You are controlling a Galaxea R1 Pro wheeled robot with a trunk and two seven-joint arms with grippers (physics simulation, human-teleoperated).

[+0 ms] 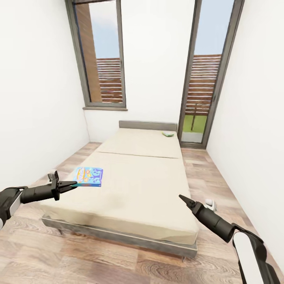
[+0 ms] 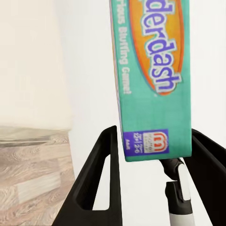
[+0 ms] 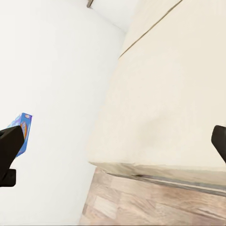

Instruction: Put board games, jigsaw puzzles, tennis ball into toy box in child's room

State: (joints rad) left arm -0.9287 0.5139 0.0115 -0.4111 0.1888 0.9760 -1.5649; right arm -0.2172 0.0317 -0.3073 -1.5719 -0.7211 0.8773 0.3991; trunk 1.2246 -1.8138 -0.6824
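My left gripper (image 1: 74,184) is shut on a small blue board game (image 1: 90,176), holding it by its edge just above the near left part of the cream bed (image 1: 146,185). In the left wrist view the teal-blue box (image 2: 155,80) stands between the two black fingers (image 2: 101,179). A second board game, small and green (image 1: 168,134), lies at the bed's far right end by the headboard. My right gripper (image 1: 183,198) hovers open over the bed's near right corner, its fingers (image 3: 9,150) spread wide with nothing between them. The table and the toy box are out of view.
White walls close in on both sides of the bed. A tall window (image 1: 103,59) and a glass door (image 1: 201,90) stand at the far end. The small white object (image 1: 211,204) right of the bed is part of my right arm, at its wrist.
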